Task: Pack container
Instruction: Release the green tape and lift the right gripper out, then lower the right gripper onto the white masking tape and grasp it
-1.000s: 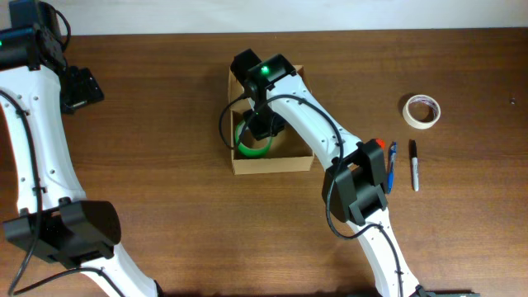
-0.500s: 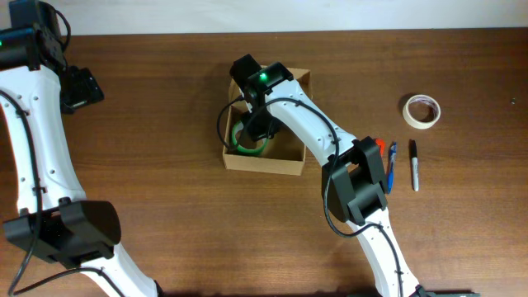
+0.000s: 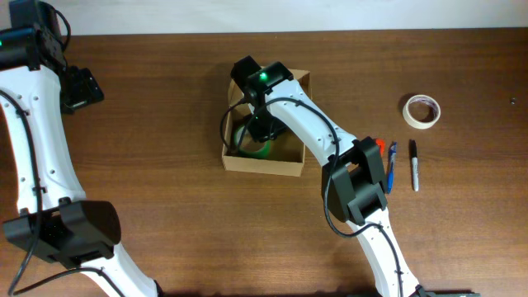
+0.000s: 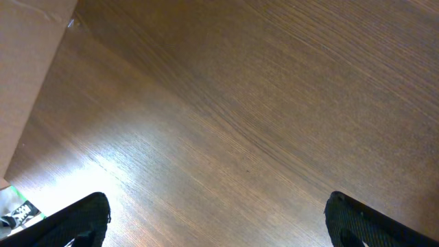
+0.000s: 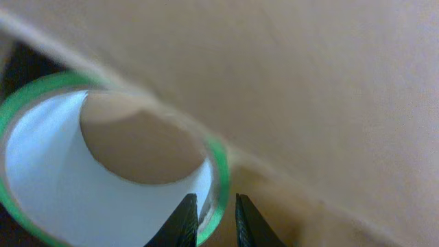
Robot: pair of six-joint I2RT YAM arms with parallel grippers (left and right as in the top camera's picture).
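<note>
The container (image 3: 264, 165) is a tan cardboard box, open, at the table's centre. My right gripper (image 3: 262, 128) reaches down into it. Its fingers (image 5: 217, 219) straddle the wall of a green tape roll (image 5: 218, 195) with a white inner core, one finger inside and one outside, starting to open. The roll (image 3: 257, 148) shows green inside the box under the arm. The box's inner wall (image 5: 309, 82) fills the right wrist view. My left gripper (image 3: 82, 87) is far left, open and empty over bare wood (image 4: 219, 226).
A white tape roll (image 3: 421, 111) lies at the right. A blue pen (image 3: 393, 165) and a black marker (image 3: 414, 165) lie side by side below it, next to the right arm's base.
The box slid and turned slightly to the left a second ago, then stayed. The right gripper with the green roll has shifted a little within the box. The left arm has not moved.
</note>
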